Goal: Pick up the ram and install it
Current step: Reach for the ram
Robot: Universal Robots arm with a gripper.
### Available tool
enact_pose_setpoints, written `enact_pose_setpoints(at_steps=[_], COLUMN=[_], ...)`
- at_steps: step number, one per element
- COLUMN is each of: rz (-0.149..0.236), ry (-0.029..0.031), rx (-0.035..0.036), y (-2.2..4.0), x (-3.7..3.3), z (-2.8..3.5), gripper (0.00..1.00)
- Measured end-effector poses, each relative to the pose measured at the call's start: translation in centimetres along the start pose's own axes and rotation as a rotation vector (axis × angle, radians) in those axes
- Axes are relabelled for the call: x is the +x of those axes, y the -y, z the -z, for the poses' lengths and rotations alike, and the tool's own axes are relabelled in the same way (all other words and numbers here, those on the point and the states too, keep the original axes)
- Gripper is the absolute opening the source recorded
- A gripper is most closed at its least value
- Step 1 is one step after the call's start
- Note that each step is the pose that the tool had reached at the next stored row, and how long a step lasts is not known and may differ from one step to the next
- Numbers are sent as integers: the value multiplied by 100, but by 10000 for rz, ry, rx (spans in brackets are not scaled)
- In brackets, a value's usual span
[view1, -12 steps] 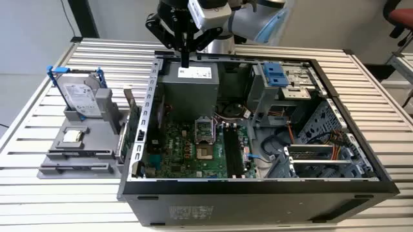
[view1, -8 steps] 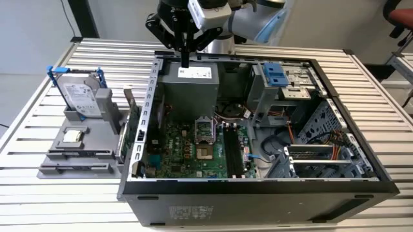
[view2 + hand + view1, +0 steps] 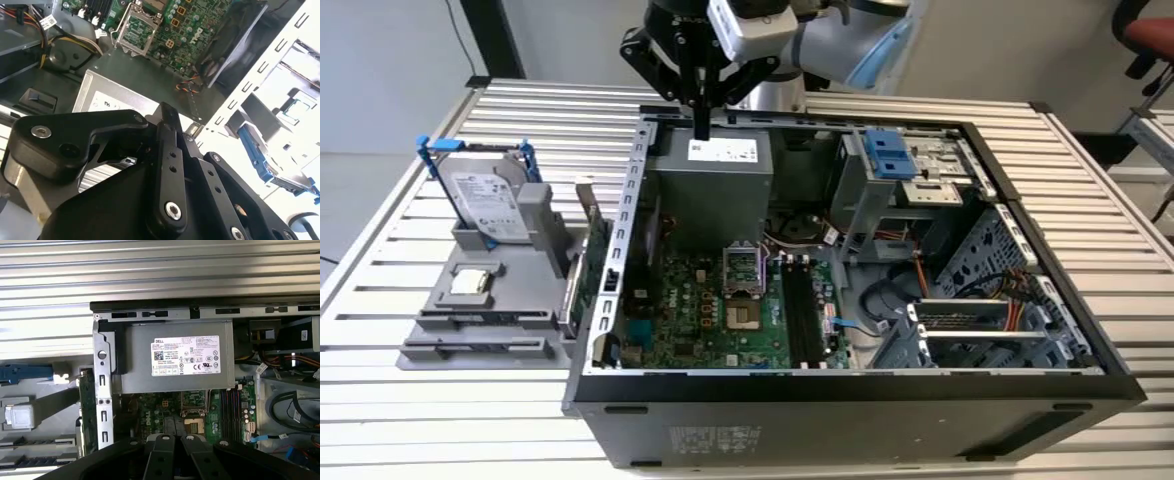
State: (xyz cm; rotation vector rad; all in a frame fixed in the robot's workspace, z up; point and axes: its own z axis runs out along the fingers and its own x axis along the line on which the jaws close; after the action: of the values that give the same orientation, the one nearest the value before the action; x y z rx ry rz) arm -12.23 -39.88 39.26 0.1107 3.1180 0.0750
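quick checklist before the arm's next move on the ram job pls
1. Gripper clear of parts: it hangs above the power supply, touching nothing that shows. Ok.
2. Ram in the gripper: the fingers are closed and no ram can be seen between them. Not ok.
3. Ram's place known: cannot tell.
4. Memory slots free: the dark slots on the motherboard look empty. Ok.
5. Case open: its side is off and the board is exposed from above. Ok.
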Motion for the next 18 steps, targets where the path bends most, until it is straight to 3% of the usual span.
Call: enact_pose_setpoints(at_steps=[18], rz=[5], ry=[0], rx=[0], y=[17], x=[240], z=[5], gripper=[0])
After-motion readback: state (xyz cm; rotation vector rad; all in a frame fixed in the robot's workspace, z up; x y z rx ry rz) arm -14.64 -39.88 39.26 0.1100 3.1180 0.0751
